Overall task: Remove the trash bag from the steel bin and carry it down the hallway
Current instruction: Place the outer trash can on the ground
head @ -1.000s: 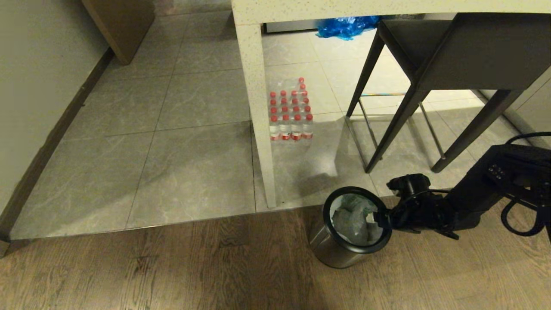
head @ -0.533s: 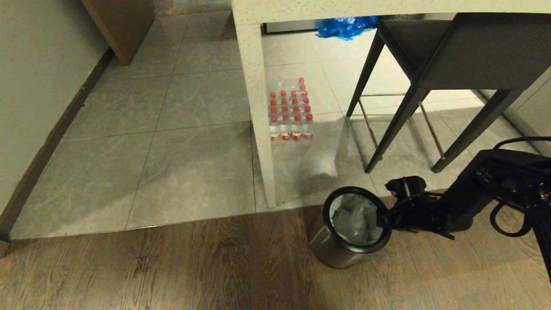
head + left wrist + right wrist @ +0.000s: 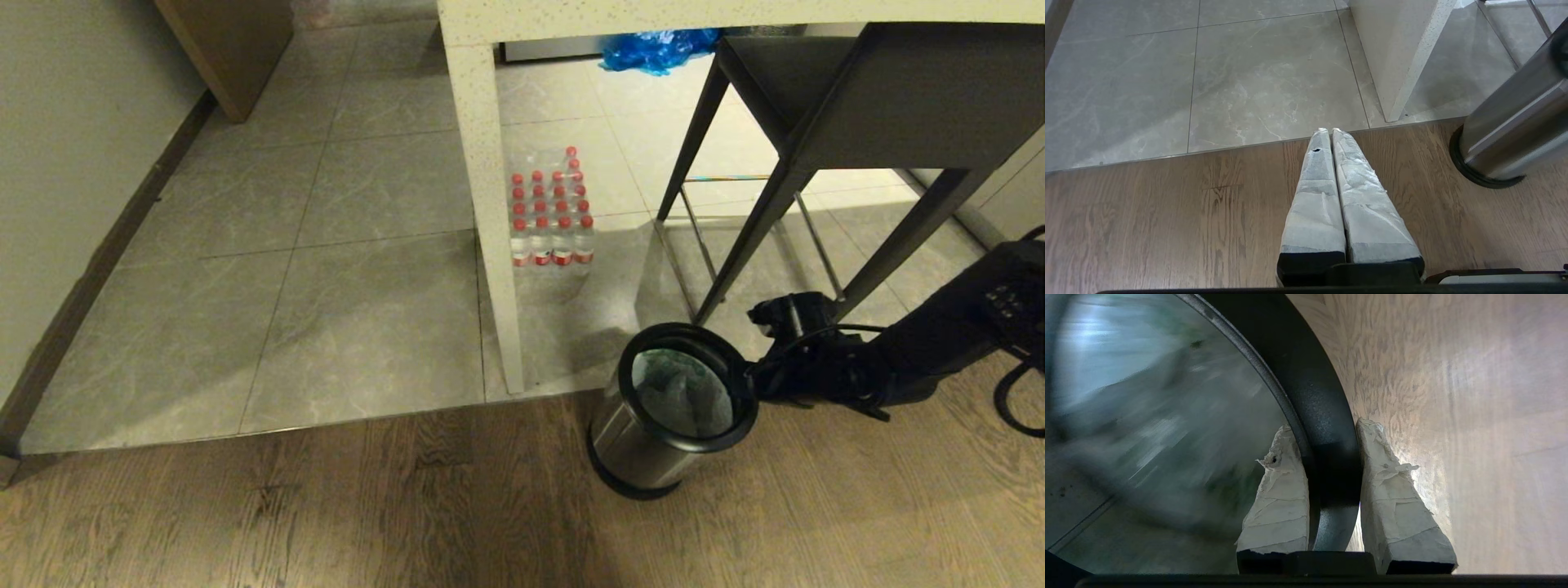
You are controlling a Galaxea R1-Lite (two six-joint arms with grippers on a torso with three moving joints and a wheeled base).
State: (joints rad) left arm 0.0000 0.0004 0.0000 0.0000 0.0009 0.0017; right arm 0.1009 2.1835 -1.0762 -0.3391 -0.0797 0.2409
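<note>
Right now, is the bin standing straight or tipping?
Standing straight: the base stays flat on the floor while the outer shell is lifted off it, with the right gripper clamped on its rim.

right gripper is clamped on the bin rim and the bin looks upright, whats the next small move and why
Probably keep hold of the rim and go on lifting the outer shell off the inner bin. The right gripper is shut on the black rim of the steel bin, one finger inside and one outside, and the bin stands upright, so lifting would likely raise the outer shell, not the bag.

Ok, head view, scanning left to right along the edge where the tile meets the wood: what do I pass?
Wall skirting → white table leg → steel bin with the trash bag inside → right hand clamped on its black rim.
</note>
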